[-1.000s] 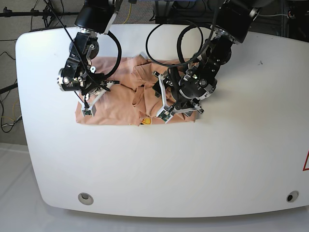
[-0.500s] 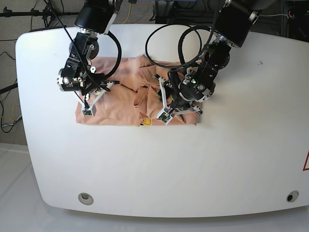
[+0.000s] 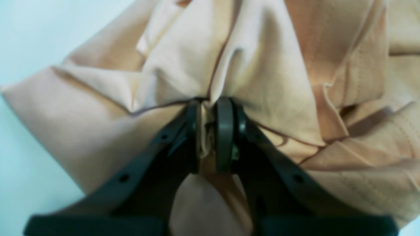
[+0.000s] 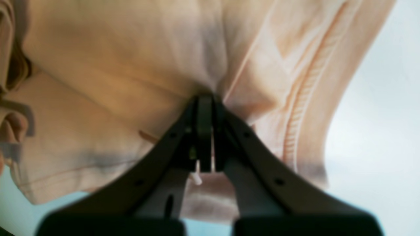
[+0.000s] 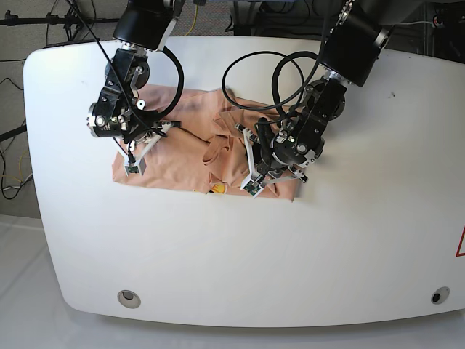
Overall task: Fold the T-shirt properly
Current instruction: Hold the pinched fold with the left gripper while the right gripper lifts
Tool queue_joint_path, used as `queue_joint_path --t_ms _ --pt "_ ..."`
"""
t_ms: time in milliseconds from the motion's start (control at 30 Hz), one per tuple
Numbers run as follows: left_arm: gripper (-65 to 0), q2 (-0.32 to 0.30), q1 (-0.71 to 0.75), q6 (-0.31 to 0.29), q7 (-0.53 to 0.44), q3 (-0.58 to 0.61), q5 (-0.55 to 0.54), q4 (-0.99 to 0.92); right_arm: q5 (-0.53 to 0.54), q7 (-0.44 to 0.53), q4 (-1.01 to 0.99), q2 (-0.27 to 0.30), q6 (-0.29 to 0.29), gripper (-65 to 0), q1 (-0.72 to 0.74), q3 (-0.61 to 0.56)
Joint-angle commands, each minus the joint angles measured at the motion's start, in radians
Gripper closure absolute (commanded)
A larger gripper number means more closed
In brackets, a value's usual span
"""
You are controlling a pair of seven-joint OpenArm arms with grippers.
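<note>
While both sets of jaws are pinching shirt (image 5: 189,156) folds, cloth should be lifted evenly and kept taut.

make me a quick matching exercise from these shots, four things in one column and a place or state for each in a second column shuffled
Column one:
1. left gripper
2. right gripper
3. T-shirt
4. yellow mark

Column two:
A. rumpled on the white table
B. at the shirt's front edge, between the two arms
C. shut on a bunched fold, on the right of the base view
D. shut on cloth, on the left of the base view

Pairs: 1-C, 2-D, 3-A, 4-B
</note>
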Motion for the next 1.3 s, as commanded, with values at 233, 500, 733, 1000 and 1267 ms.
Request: queue_joint_path --t_ms 233,500,733,1000,1267 --pt "-4.8 -0.013 -0.058 0.002 -0.009 -0.004 0.009 0.015 -0.003 -0.023 -0.001 -0.001 0.000 0.0 0.001 -0.002" --pt "-4.8 -0.013 -0.076 0.002 -0.011 -0.004 0.009 0.015 -0.003 -0.023 -0.001 -0.001 0.000 0.0 0.001 -0.002" --pt "-4.8 -0.013 -0.061 0.002 -0.011 -0.004 0.011 0.015 -0.003 -0.023 -0.001 -0.001 0.000 0.0 0.001 -0.002" --pt "-4.8 -0.022 -0.030 0.002 -0.011 -0.005 0.011 0.013 -0.003 -0.023 -0.001 -0.001 0.000 0.0 0.001 -0.002" --pt "-4.9 -0.039 -0.012 0.002 -0.012 -0.005 0.009 0.015 -0.003 -0.023 -0.001 -0.001 0.000 0.0 0.006 -0.002"
